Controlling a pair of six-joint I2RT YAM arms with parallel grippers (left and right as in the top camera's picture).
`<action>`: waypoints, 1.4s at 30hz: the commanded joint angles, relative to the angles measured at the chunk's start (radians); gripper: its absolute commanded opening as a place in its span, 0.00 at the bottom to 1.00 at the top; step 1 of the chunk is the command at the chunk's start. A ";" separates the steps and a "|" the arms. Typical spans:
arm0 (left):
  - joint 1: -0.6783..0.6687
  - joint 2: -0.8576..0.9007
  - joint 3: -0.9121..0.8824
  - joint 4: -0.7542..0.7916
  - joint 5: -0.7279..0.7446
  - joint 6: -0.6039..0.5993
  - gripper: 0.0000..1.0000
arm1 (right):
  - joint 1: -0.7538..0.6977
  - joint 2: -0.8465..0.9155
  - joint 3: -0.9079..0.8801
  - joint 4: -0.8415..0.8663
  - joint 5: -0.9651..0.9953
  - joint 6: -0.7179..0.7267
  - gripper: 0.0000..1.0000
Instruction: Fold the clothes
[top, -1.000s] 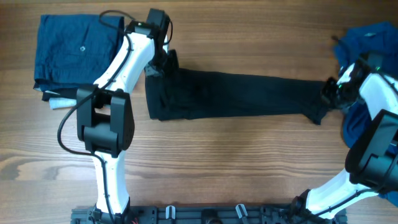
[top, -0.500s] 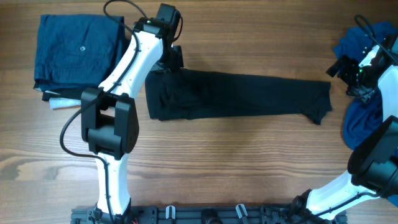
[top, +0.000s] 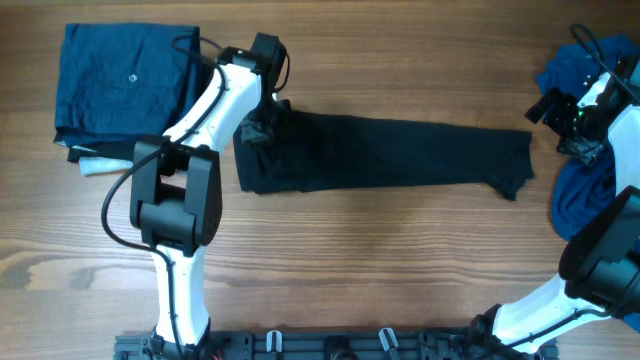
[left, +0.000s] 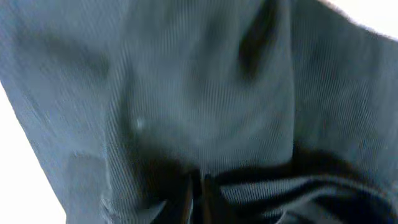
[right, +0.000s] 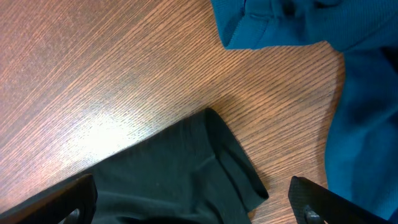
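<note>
The black shirt (top: 380, 150) lies as a long folded strip across the middle of the table. My left gripper (top: 262, 120) is down on the shirt's left end. In the left wrist view dark ribbed cloth (left: 186, 93) fills the frame, and the left gripper (left: 196, 199) is shut with bunched fabric pinched at its tips. My right gripper (top: 560, 125) hangs open just past the strip's right end. The right wrist view shows its fingers (right: 81, 199) spread wide above the shirt's sleeve end (right: 168, 168), holding nothing.
A folded blue garment (top: 125, 80) lies at the back left, with a white scrap (top: 95, 165) poking out beneath it. Loose blue garments (top: 585, 190) are heaped at the right edge, close beside the right gripper (right: 367, 124). Bare wood shows in front of the strip.
The right gripper let go of the shirt's right end, opened and drew back to the right. The left gripper rose off the shirt's left corner, came back down on it and shut.
</note>
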 joint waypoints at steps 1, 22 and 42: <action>-0.003 -0.002 -0.011 -0.054 0.062 0.005 0.04 | 0.003 -0.018 0.012 0.003 0.016 -0.007 0.99; -0.012 -0.167 -0.032 -0.092 -0.101 0.034 0.32 | 0.003 -0.018 0.012 0.003 0.016 -0.006 1.00; -0.220 0.007 -0.031 0.174 -0.012 -0.023 0.15 | 0.003 -0.018 0.012 0.003 0.016 -0.007 0.99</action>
